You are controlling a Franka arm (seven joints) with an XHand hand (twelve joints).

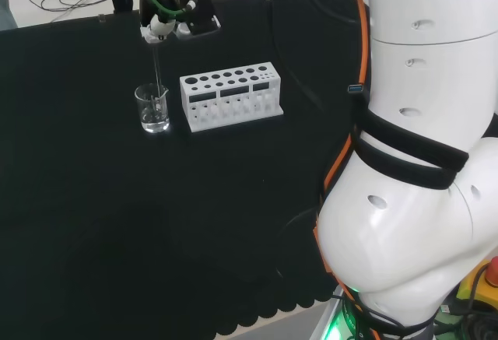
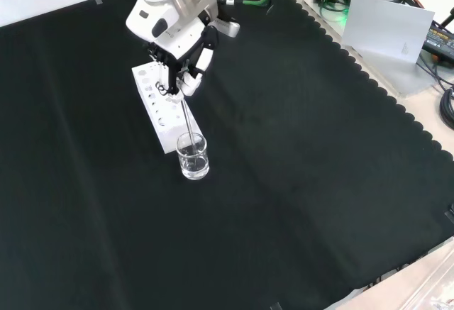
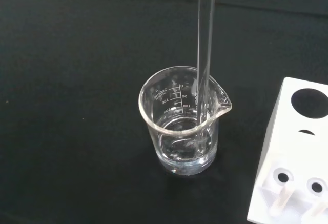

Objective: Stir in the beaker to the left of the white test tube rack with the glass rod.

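Black cloth (image 1: 117,223) covers most of the bench, scalloped along its border in the front view. Going left to right in the head view, the beaker (image 1: 152,108) comes first: a small clear glass vessel standing upright on the cloth, just left of the white test tube rack (image 1: 230,96) and apart from it. Some clear liquid lies in its bottom, as the wrist view shows, and its pouring lip points toward the rack. The glass rod (image 1: 156,66) stands nearly upright with its lower end down inside the beaker, resting close to the wall on the lip side. Its upper end is pinched in the curled fingers of the hand (image 1: 161,22), which hangs above the beaker. In the front view the hand (image 2: 186,60) sits over the far half of the rack (image 2: 162,111), and the rod (image 2: 187,115) slants down from it into the beaker (image 2: 193,156) at the rack's near end.
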